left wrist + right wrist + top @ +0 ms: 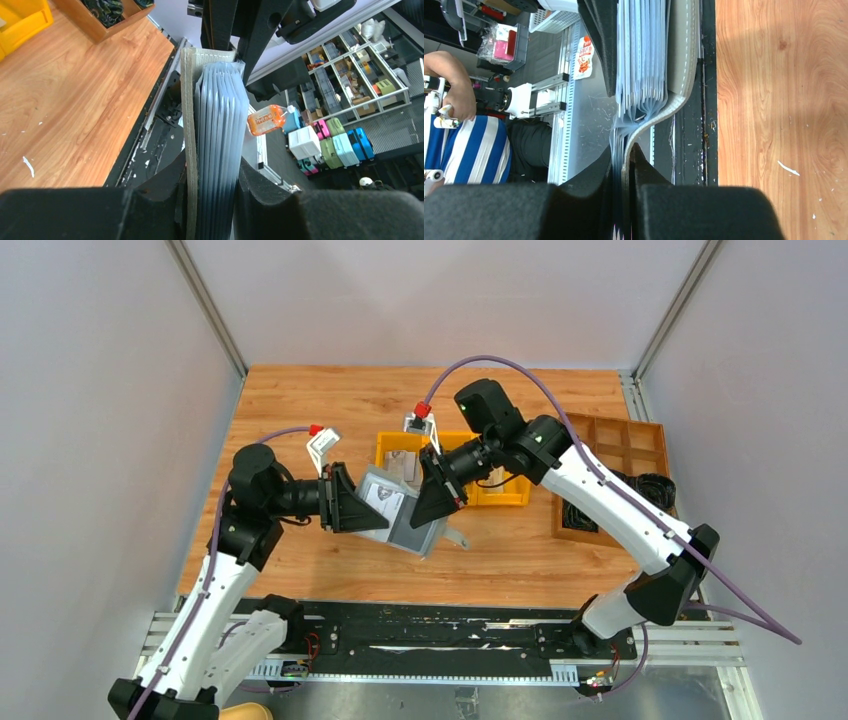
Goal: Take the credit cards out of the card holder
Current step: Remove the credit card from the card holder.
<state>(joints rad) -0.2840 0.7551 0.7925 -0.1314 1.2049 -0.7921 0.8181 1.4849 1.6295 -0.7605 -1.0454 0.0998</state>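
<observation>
Aloft, one card holder (402, 516), clamped at opposite ends by two: left gripper (372, 506) and right gripper (428, 512).

Cover: we see a matt, cloth-like skin on the small grey folding card holder (189, 130), with a stitched seam along its edge.
Sleeves: the clear bluish plastic sleeves (220, 130) inside it look smooth and glossy to us.
Table: the orange-brown wooden table top (300, 410) shows grain under a smooth, faintly shiny finish.
Bin: we read the yellow three-part bin tray (500, 496) as smooth plastic.
Fingers: the black fingers (150, 200) of the left gripper (212, 172) look matt and finely grained.
</observation>
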